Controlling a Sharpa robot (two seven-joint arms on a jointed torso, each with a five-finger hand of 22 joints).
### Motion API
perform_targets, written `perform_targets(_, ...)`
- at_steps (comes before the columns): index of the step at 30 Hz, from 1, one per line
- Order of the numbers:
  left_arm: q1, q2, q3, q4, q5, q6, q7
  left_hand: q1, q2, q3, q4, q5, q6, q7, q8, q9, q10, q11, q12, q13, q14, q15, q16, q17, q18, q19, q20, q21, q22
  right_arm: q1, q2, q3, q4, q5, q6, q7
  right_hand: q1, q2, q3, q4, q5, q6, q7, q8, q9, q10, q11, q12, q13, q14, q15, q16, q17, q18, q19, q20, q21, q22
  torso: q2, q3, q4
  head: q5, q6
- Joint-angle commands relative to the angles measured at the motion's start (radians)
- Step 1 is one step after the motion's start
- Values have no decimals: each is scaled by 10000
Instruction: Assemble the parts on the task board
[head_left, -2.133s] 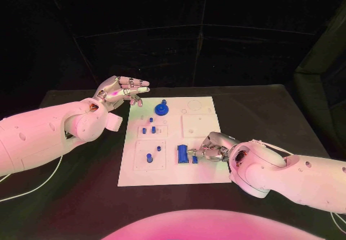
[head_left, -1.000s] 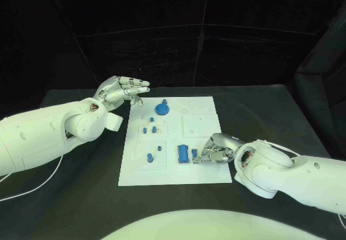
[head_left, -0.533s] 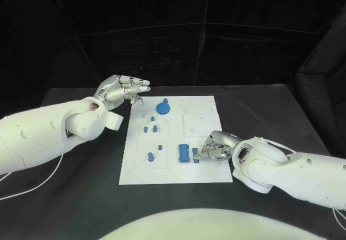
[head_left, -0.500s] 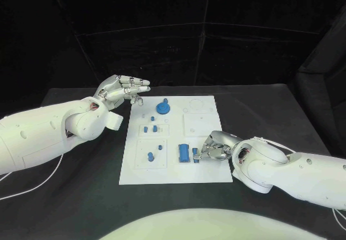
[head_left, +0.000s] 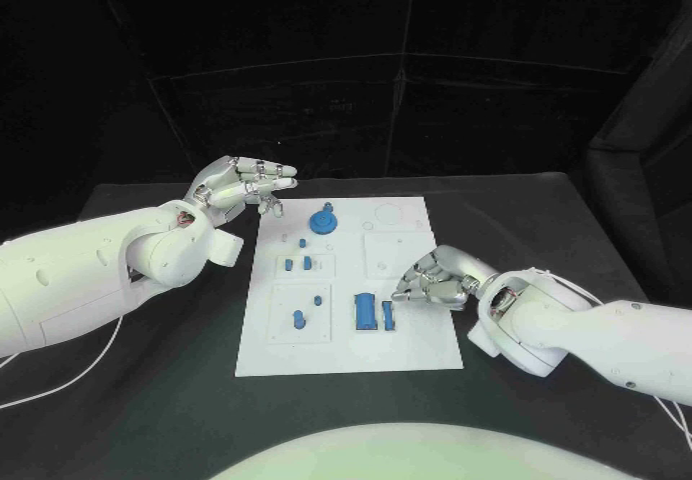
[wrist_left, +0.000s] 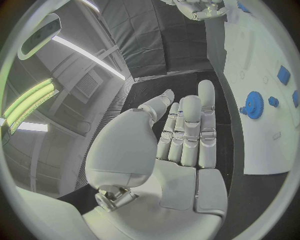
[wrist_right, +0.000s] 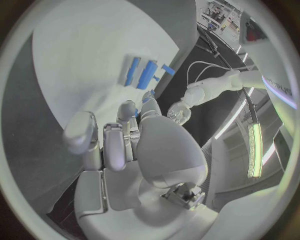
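The board (head_left: 411, 350) lies flat at the middle of the black table (head_left: 144, 400), long side running away from the robot. Blue parts are spread over it: a gear (head_left: 323, 220) near the far edge, small pegs (head_left: 299, 264) in the left column, and a pair of long blocks (head_left: 374, 311) lying side by side near the middle.

The right hand (head_left: 433, 280) is above the board just beside the long blocks, fingers curled inward. The head view shows nothing between the fingertips, and the right wrist view shows no part in the palm (wrist_right: 153, 145); it grips nothing. The left hand (head_left: 238, 180) is raised off the far left corner of the board, fingers apart and holding nothing (the left wrist view shows the bare palm and straight fingers).

Judged step: work on the long blocks, with the right hand close to them and the left hand idle. The next move likely calls for drawing the right hand away without nudging either block, since the two lie almost touching.

No brand, label or legible writing appears on the board, the parts or the arms.
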Motion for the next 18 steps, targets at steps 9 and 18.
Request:
perform_targets(9, 4, 495, -132, -687, 1555, 229, 434, -372, 52, -633, 376, 55, -274, 116, -165, -28, -516, 353, -312, -63, -3261, 799, -4577, -2297, -193, -3175, 672, -3059, -1801, 734, 1123, 61, -3088, 7929, 1131, 5512, 1622, 771, 253, -993, -459, -471, 791, -1027, -954, -1665, 1044, -5848, -5157, -3178, 1085, -9428, -7989, 679, -3083, 1001, -7400, -6597, -373, -109, -110, -79, 682)
perform_targets(18, -350, 1448, -163, -2136, 2222, 5, 783, -193, 249, -1362, 546, 12, -635, -12, -259, -35, -937, 667, -972, -58, -3795, 1348, -7373, -3700, 79, -4654, 1532, -4947, -3308, 808, 2789, 316, -5933, 9414, 1804, 6533, 1113, 944, 332, -2024, -441, -767, 1056, -1026, -2233, -1689, 1434, -6523, -7355, -3675, 1843, -12478, -10597, 787, -3364, 1792, -10074, -8581, -556, -82, -218, -31, 1296)
